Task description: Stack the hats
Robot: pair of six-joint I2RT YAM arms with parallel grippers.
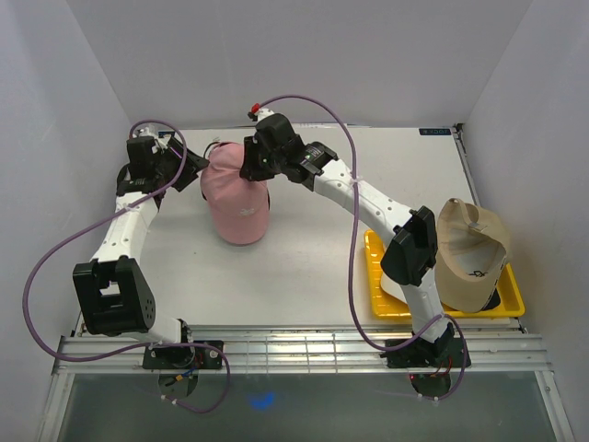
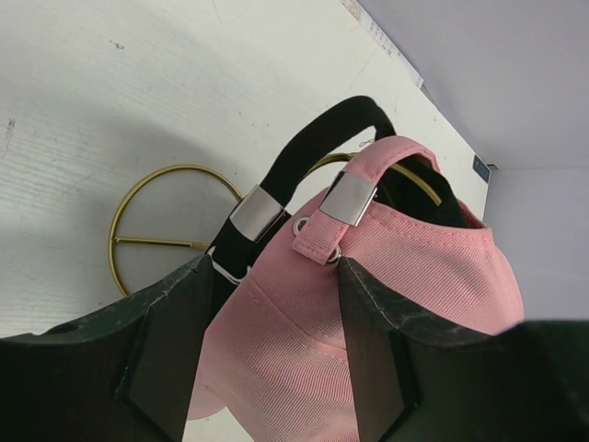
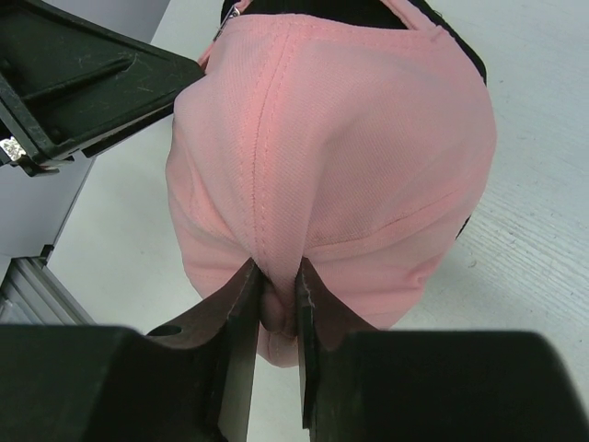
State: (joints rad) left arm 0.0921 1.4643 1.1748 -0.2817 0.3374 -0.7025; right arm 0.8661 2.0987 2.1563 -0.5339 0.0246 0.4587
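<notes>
While our right gripper point(image 3: 276, 273) is closed almost fully on a small fold of fabric at the crown of the pink fabric baseball cap point(image 1: 237, 207), our left gripper point(image 2: 276, 281) stands wide open at the cap's back. The left fingers point(image 2: 179, 354) straddle the pink cloth just below its metal-buckled strap. We cannot tell whether their pads touch it.

The pink cap sits toward the far side of the white table point(image 1: 304, 267), a little left of centre, between our two grippers. It is draped over a black fabric cap point(image 2: 322, 133), whose own buckled strap arches out just beside the pink one. Both hang above the round base of a gold wire stand point(image 2: 161, 243) that rests on the table.

Well apart from these, on the near right, a tan fabric baseball cap with a small dark logo point(image 1: 474, 249) lies tilted in a yellow plastic tray point(image 1: 511, 304). Our right arm's elbow reaches over the tray's left end.
</notes>
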